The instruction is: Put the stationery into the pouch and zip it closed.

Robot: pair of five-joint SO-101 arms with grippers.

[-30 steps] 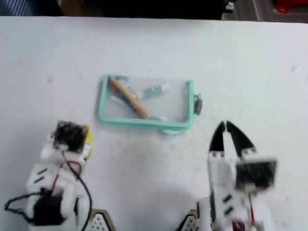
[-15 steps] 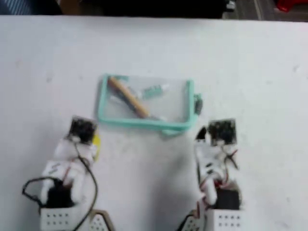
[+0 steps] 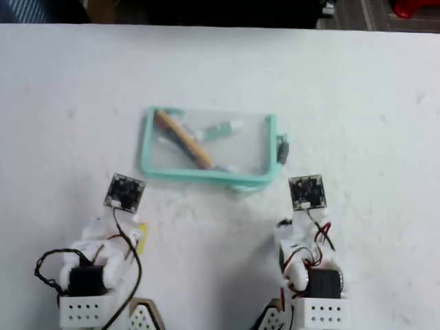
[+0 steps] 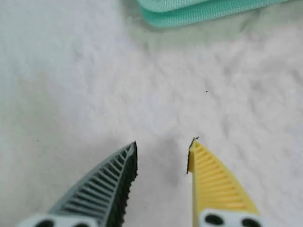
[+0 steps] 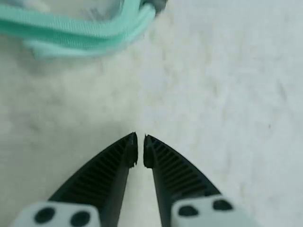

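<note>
No writing, label, number or sign can be read on the pouch or the table.

The pouch: items behind the clear wall are blurred; an orange-brown stick and a teal-and-white piece cannot be identified further. The zip pull, right end: too small to tell whether the zip is fully closed. In both wrist views the picture edge cuts off most of the pouch. The left arm and right arm: bases cut off at the near edge.
</note>
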